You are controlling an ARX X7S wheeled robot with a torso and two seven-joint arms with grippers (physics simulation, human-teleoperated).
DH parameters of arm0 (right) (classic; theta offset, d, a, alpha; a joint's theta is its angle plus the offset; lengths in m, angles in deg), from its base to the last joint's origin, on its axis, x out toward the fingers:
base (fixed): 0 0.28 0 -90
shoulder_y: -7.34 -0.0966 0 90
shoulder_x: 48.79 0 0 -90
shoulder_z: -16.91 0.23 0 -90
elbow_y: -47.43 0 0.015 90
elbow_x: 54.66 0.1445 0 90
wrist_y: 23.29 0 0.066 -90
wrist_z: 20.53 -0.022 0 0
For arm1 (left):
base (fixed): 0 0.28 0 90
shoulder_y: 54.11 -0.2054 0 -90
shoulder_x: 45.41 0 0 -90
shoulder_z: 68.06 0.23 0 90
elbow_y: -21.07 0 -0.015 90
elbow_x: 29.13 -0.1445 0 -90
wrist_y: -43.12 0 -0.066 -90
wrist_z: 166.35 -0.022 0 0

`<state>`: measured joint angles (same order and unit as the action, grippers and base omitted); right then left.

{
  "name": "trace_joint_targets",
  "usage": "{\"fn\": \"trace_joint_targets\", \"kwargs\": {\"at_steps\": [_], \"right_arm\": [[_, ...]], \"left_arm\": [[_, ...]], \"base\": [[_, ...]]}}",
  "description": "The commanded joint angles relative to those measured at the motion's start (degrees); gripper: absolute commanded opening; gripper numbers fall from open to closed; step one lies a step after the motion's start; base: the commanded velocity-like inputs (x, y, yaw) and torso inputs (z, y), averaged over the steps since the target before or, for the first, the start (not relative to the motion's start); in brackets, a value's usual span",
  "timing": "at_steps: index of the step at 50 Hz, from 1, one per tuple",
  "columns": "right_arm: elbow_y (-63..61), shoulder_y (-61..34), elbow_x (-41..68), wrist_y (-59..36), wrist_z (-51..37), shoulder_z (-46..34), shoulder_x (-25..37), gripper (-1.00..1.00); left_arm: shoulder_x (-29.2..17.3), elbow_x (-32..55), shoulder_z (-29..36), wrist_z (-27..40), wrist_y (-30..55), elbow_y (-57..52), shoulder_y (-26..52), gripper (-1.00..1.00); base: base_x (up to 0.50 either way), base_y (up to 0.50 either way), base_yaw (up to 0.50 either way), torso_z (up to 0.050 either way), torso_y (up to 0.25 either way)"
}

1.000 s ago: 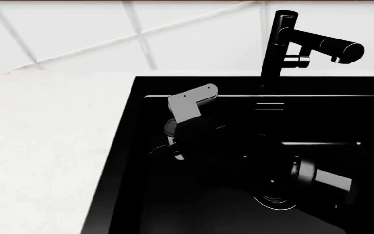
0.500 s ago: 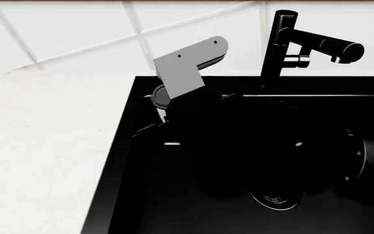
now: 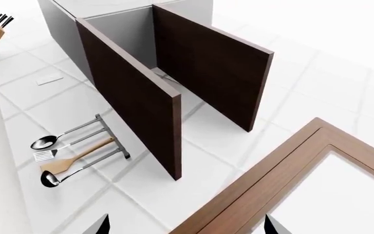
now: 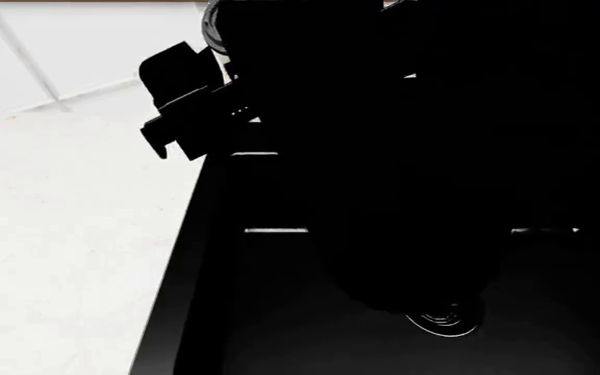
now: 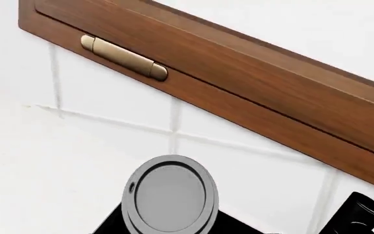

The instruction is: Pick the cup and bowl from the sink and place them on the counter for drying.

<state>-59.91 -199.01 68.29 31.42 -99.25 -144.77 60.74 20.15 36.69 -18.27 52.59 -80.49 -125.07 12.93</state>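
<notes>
One white counter [image 4: 71,250] left of black sink [image 4: 279,328] | tiled wall [image 5: 252,161], wooden cabinet [image 5: 239,63] | right gripper [image 5: 167,222] clamps cup [image 5: 169,194] | left claw: cannot tell

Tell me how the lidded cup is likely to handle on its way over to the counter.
The cup shows only its round lid in the right wrist view. It looks small, so it is probably light and easy to carry. The lid looks smooth, so a grip on it might slip. Being round, it would likely roll if laid on its side on the counter.
</notes>
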Motion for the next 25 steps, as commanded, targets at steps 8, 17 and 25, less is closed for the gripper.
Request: {"fn": "trace_joint_targets", "kwargs": {"at_steps": [8,17,25], "right_arm": [[11.73,-12.98,5.62,-6.84,3.88,2.66,-5.61,-1.00],[19.77,-13.11,4.14,-8.01,10.41,2.91,-11.32,-1.00],[22.89,-10.11,1.31,-6.36,15.11,2.49,-16.26,-1.00]], "left_arm": [[-0.10,-0.20,0.18,0.20,-0.06,-0.02,0.06,1.00],[-0.19,-0.06,0.15,0.21,-0.21,0.06,0.04,1.00],[-0.11,0.34,0.01,-0.05,-0.63,0.17,-0.13,1.00]], "base": [[0.00,0.00,0.00,0.000,0.000],[0.00,0.00,0.00,0.000,0.000],[0.00,0.00,0.00,0.000,0.000]]}}
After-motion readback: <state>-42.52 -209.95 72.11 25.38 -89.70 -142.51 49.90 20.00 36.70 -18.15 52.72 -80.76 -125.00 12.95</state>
